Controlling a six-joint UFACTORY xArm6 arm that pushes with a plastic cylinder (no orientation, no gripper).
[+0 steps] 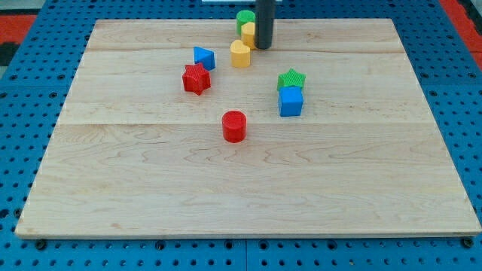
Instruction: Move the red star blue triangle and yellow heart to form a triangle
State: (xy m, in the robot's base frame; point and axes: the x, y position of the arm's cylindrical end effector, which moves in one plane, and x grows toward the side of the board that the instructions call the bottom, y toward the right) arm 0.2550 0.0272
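The red star (196, 78) lies left of the board's centre. The blue triangle (203, 57) sits just above it, almost touching. A yellow block (240, 53) stands to the right of the triangle; its shape is a heart. A second yellow block (248, 33) sits above it, partly hidden by my rod; the lower of the two is the heart. My tip (263, 47) rests at the view's top centre, against the right side of the second yellow block and just right of the first.
A green cylinder (245, 17) stands at the top edge, touching the upper yellow block. A green star (291, 78) sits above a blue cube (291, 102) right of centre. A red cylinder (234, 126) stands near the middle. The wooden board (113, 188) lies on a blue pegboard.
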